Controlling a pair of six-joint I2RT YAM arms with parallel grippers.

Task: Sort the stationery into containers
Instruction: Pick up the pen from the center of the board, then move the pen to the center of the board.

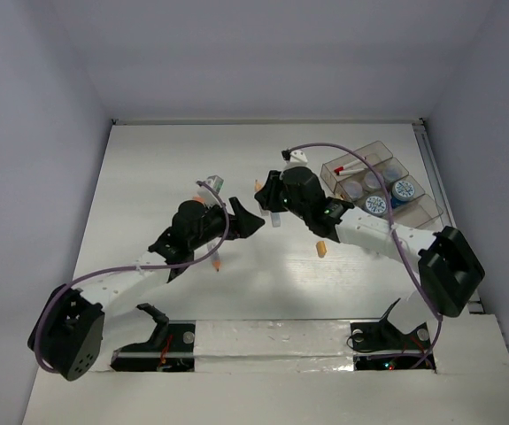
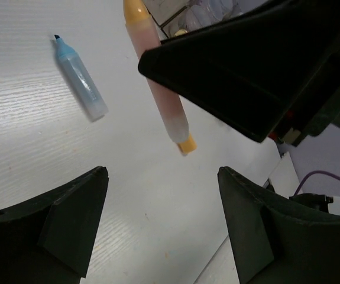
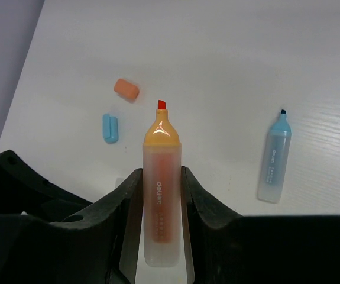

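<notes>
My right gripper (image 3: 161, 171) is shut on an uncapped orange marker (image 3: 161, 142), tip pointing away, held above the table (image 1: 260, 186). My left gripper (image 2: 162, 171) hangs open just left of it (image 1: 245, 220), with only bare table between its fingers. From the left wrist the orange marker (image 2: 158, 89) shows ahead of the jaws, apart from them. A light-blue marker (image 3: 274, 157) lies uncapped on the table (image 2: 81, 80) (image 1: 214, 185). The clear compartment tray (image 1: 424, 212) stands at the far right. It holds round jars (image 1: 376, 204) and a red stick (image 1: 353, 166).
A small orange cap (image 3: 126, 89) and a light-blue cap (image 3: 110, 128) lie on the table beyond the held marker. A tiny orange stub (image 1: 321, 249) lies under the right forearm. Purple cables loop over both arms. White walls close in the table on three sides.
</notes>
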